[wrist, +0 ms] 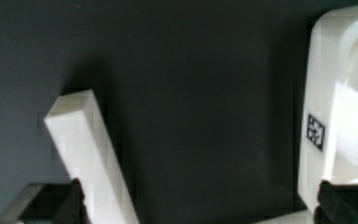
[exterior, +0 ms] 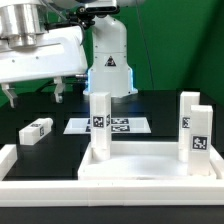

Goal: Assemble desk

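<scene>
While the end effector [exterior: 35,95] hangs released above the exterior view's left, fingers spread with nothing between them, the desk panel [exterior: 150,168] lies rim-up on the black tabletop [exterior: 60,145] at the front. One upright leg [exterior: 100,125] stands at the panel's corner on the exterior view's left, and two more upright legs [exterior: 197,135] [exterior: 188,104] stand on its right side. A fourth, loose leg [exterior: 36,130] lies flat on the tabletop well apart from the panel, with the marker board [exterior: 132,125] behind.

black table [exterior: 60,148], tabletop [exterior: 150,168], loose leg [exterior: 36,130]
</scene>
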Robot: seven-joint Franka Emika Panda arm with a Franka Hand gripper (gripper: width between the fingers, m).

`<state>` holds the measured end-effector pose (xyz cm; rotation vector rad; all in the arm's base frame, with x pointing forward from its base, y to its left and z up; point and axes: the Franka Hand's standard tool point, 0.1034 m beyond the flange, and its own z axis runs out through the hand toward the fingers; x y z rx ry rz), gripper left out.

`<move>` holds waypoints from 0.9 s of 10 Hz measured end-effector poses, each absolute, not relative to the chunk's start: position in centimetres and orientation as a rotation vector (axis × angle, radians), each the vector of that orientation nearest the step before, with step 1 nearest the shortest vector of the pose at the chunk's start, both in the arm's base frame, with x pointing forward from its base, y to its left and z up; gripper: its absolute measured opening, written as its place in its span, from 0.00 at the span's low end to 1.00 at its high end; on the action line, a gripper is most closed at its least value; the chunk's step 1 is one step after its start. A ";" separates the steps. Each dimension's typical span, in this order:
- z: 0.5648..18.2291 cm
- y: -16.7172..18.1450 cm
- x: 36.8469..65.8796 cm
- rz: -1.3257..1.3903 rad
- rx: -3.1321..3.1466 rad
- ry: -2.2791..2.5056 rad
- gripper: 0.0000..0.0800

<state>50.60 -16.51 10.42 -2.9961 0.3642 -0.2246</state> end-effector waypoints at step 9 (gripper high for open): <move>6.6 -19.4 45.5 0.823 -2.707 0.300 0.81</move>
